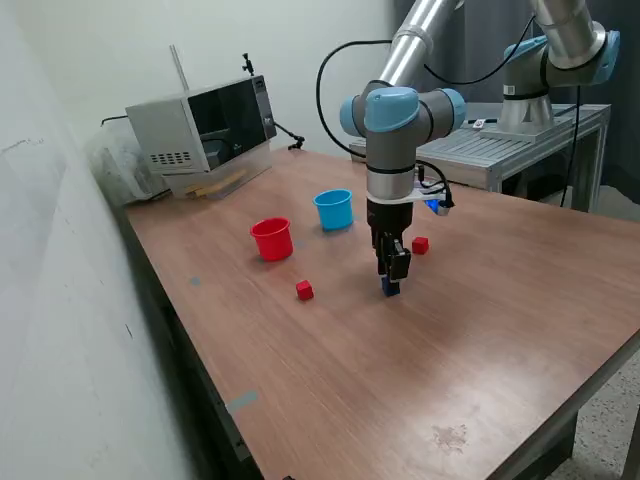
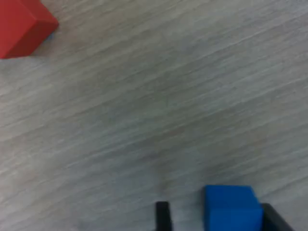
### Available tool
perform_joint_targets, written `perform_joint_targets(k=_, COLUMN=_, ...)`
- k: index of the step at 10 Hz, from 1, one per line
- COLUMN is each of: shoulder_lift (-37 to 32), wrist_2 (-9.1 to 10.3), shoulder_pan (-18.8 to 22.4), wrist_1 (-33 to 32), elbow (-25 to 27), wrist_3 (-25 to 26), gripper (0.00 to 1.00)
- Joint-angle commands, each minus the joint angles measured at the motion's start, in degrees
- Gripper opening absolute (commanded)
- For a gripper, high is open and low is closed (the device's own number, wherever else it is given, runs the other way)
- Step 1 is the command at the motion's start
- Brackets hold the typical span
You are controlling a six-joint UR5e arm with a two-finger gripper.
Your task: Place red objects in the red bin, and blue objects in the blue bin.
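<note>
Your gripper (image 1: 390, 283) sits low at the table (image 1: 420, 380), centre of the exterior view, with a blue cube (image 2: 231, 209) between its fingers. One finger touches the cube and a gap shows at the other, so the jaws are part open, not yet clamped. Little looks done: one red cube (image 1: 305, 290) lies to the gripper's left, another red cube (image 1: 420, 245) just up-right. The red cup (image 1: 272, 239) and blue cup (image 1: 334, 209) stand upper left; you can't see inside them.
</note>
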Motion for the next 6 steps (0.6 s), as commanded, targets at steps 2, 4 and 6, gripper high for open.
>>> perform_joint_targets(k=2, shoulder_lift=0.08, wrist_2=0.32, shoulder_pan=0.2, wrist_1=-0.25, elbow=0.17, wrist_3=-0.05, gripper=0.0)
perform_joint_targets(k=4, shoulder_lift=-1.49, wrist_2=0.49, shoulder_pan=0.2, wrist_1=0.1, elbow=-1.5, wrist_3=-5.46, gripper=0.0)
perform_joint_targets(k=6, shoulder_lift=-7.44, wrist_2=0.4, shoulder_pan=-0.41, wrist_1=0.28, elbow=-0.98, wrist_3=-7.95, gripper=0.0)
